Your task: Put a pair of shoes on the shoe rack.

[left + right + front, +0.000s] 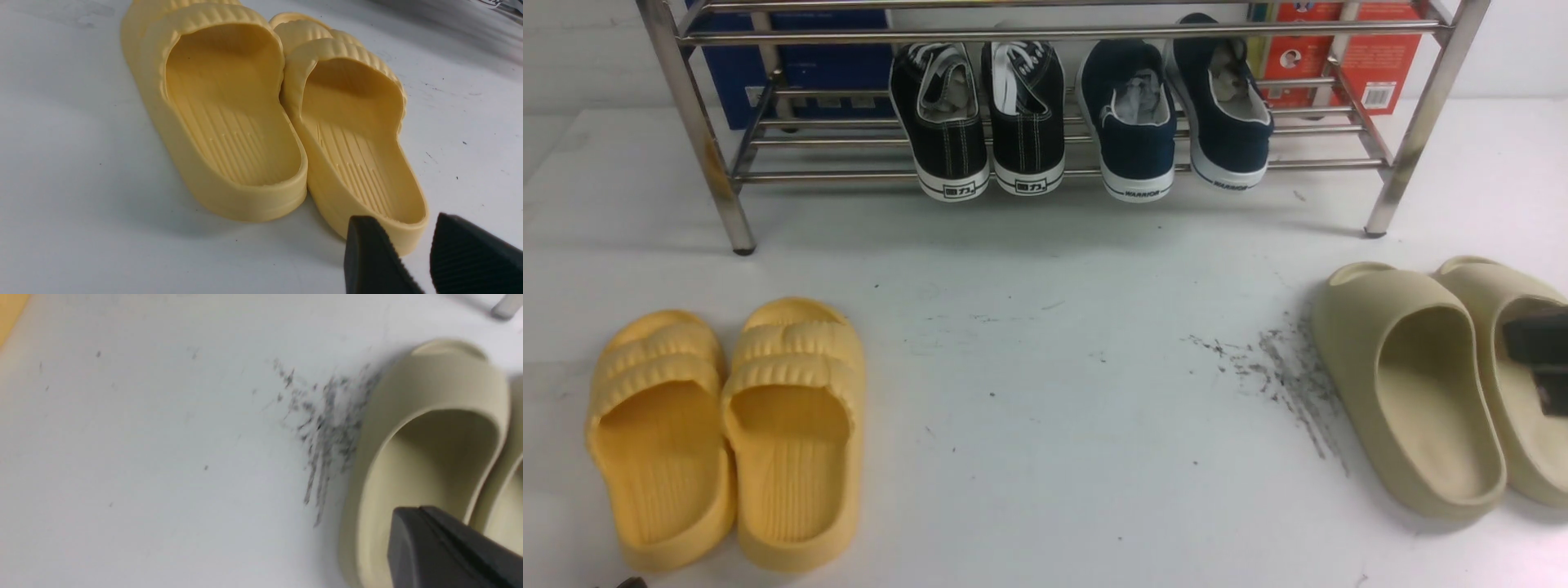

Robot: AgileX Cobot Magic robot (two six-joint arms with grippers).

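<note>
A: Where does the pair of navy-blue canvas slip-on sneakers with white rubber soles [1176, 122] stand?

B: Both sit on the lower tier of the shiny steel shoe rack of round bars [1380, 163] at the far edge of the tabletop [1045, 367], heels toward the near edge, just beside the black lace-up canvas sneakers with white stitching [980, 122]. The task looks done.

A: And the grippers?

B: The left gripper [412, 253] hangs at the near left corner in front of the yellow ribbed foam slippers [286, 118], its jaws a little apart, holding nothing. The right gripper [445, 547] hovers over the beige smooth foam slippers [1429, 384] at the right edge. In the wrist view its jaws seem pressed together.

A: How would those sneakers handle?

B: Probably light, with soft canvas that caves under a pinch. The stiff rubber heel rim seems the surest hold, and the paper stuffing helps the upper keep its shape.
</note>
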